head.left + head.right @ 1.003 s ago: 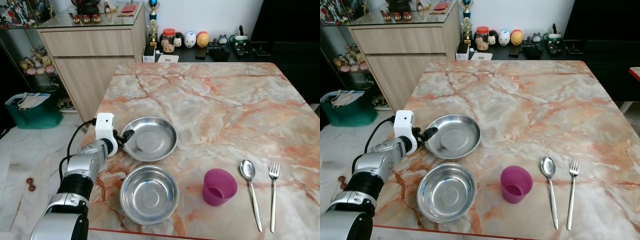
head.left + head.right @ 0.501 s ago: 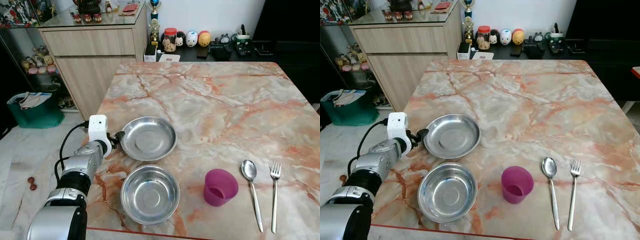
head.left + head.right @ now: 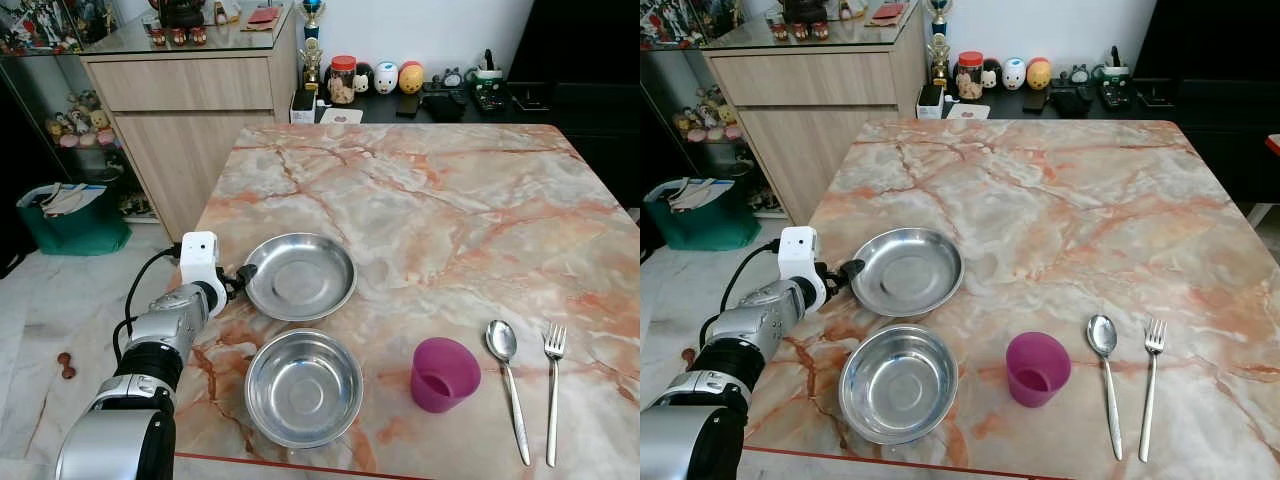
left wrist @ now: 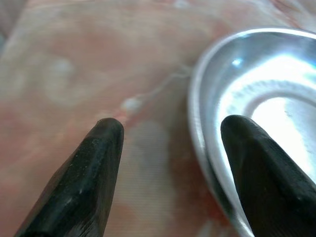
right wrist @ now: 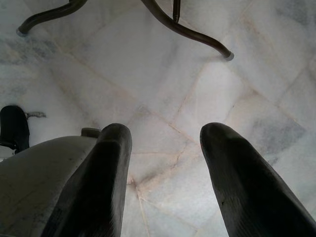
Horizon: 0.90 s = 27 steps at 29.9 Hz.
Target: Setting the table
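Steel plate (image 3: 300, 276) lay near the bench (image 3: 420, 190) edge, so my left end effector (image 3: 240, 276) straddled its rim, fingers apart; right end effector (image 5: 163, 168) hung open.

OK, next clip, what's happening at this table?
The robot's left gripper is at the left rim of the steel plate on the marble table, fingers open with the rim between them, not clamped. Nearer the robot sit a steel bowl, a purple cup, a spoon and a fork. The right gripper hangs open over the floor.
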Tool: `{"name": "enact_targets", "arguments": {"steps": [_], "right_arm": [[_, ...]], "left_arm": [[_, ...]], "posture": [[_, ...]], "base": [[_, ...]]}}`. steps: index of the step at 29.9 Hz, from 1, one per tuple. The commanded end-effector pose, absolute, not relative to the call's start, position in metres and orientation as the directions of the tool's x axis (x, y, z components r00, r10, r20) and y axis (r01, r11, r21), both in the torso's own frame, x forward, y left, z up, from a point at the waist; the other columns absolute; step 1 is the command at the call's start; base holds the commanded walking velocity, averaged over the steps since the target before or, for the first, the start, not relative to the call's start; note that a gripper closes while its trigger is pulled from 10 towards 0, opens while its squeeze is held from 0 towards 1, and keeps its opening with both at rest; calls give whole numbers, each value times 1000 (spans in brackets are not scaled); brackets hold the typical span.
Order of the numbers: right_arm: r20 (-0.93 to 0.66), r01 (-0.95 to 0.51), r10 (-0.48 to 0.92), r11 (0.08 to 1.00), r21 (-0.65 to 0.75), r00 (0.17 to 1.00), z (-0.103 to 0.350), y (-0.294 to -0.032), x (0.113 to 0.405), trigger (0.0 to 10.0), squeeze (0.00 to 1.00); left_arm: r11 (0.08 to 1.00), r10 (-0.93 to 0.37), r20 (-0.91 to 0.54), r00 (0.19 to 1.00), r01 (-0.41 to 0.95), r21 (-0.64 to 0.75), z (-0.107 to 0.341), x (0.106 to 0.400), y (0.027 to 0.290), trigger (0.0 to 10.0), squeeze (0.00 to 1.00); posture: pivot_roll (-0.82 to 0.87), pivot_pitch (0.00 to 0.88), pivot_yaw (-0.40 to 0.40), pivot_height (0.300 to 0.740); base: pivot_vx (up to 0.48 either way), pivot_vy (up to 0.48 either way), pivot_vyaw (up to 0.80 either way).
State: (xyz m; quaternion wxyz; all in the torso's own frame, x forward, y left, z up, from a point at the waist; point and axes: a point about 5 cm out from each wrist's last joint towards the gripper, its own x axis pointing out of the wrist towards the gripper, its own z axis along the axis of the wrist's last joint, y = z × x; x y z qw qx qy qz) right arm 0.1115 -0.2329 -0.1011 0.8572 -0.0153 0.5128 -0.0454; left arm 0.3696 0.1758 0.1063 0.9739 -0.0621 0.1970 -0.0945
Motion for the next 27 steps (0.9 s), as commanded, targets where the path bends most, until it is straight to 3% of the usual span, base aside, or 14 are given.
{"name": "enact_targets", "arguments": {"steps": [1,22,23,25,27], "right_arm": [[-875,62,-92,996,-71,476,-101,-232,113,10000,0],[-877,71,-92,995,-66,472,-101,-232,112,10000,0],[-877,70,-92,995,-66,472,-101,-232,112,10000,0],[-877,70,-92,995,-67,472,-101,-232,112,10000,0],[-877,70,-92,995,-67,472,-101,-232,112,10000,0]], "left_arm": [[969,-238,-364,901,194,-153,112,371,172,10000,0],[967,-252,-444,860,240,-83,98,365,165,10000,0],[967,-252,-446,859,243,-80,98,365,165,4000,0],[967,-253,-447,858,244,-78,98,365,165,4000,0],[968,-249,-448,858,241,-78,98,365,165,1804,0]], "posture": [[-48,0,31,732],[-52,0,38,732],[-55,0,39,732],[-54,0,38,732],[-52,0,38,732]], "base": [[0,0,0],[0,0,0],[0,0,0],[0,0,0],[0,0,0]]}}
